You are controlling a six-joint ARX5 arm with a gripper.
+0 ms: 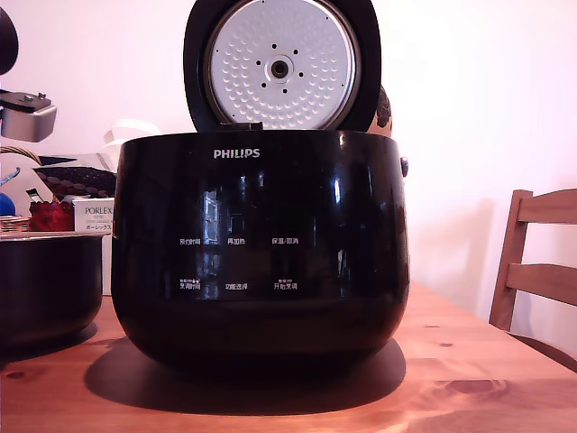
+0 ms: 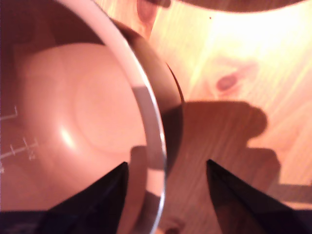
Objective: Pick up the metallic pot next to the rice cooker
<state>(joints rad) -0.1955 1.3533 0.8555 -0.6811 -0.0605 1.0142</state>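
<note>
Here the jaws gape wide, straddling the metallic pot [image 2: 73, 126] rim — nothing gripped.

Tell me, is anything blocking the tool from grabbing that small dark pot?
Nothing visible. In the wrist view the open tool straddles the metallic pot at its rim, one finger inside, the other over bare table.

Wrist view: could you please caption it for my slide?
Open end effector straddling the metallic pot rim above the wooden table.

Warm, bright light; glare washes out the table [image 2: 253, 44] in the blurry wrist view. The cooker [image 1: 261, 253] casts a dark shadow and shows reflections.
</note>
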